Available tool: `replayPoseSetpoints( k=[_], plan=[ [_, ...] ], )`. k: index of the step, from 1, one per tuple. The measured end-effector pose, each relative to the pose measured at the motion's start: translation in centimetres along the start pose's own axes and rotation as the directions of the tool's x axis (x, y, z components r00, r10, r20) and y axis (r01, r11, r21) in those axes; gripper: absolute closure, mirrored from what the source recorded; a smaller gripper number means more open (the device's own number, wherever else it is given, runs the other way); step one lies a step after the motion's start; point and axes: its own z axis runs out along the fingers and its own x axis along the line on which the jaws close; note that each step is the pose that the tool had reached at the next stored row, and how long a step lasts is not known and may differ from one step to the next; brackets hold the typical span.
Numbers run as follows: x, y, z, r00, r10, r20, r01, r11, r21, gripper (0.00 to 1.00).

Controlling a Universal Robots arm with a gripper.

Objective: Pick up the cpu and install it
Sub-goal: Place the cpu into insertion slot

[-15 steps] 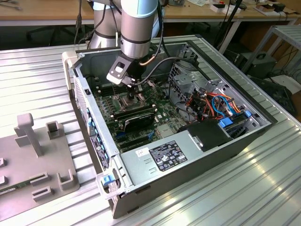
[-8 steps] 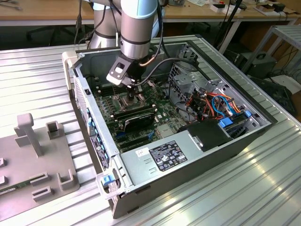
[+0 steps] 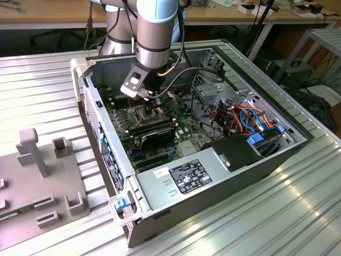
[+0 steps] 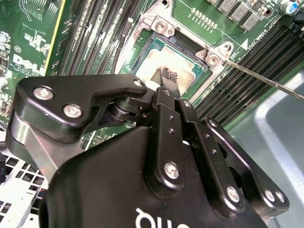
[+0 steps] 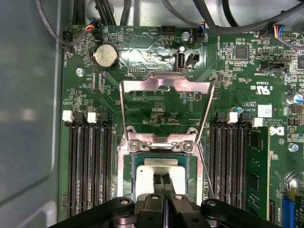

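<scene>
Currently noted gripper (image 5: 160, 178) clenched, tips together, right over cpu (image 5: 145, 176) lying flat in open socket (image 5: 127, 175), load plate (image 5: 166, 81) raised.

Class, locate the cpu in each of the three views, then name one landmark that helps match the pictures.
Exterior view: hidden under the hand, which is lowered over the motherboard.
First wrist view: the cpu lies in the socket, under the hand's tips.
Second wrist view: the cpu lies in the socket, just beyond the hand's tips.
Shared landmark in both wrist views: the socket's silver two-screw bracket.
</scene>
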Motion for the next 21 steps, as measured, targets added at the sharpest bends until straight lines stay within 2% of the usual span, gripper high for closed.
replayPoseSetpoints(
  k=[14, 18, 21],
  plan=[
    [0.02, 0.01, 0.0, 1.0, 0.0, -0.0014, 0.0, 1.0, -0.001, 0.89],
    [-0.01, 0.06, -0.98, 1.0, 0.0, 0.0028, 0.0, 1.0, -0.0003, 0.89],
    [-0.04, 0.13, -2.25, 1.0, 0.0, 0.0043, 0.0, 1.0, -0.0002, 0.89]
  ],
)
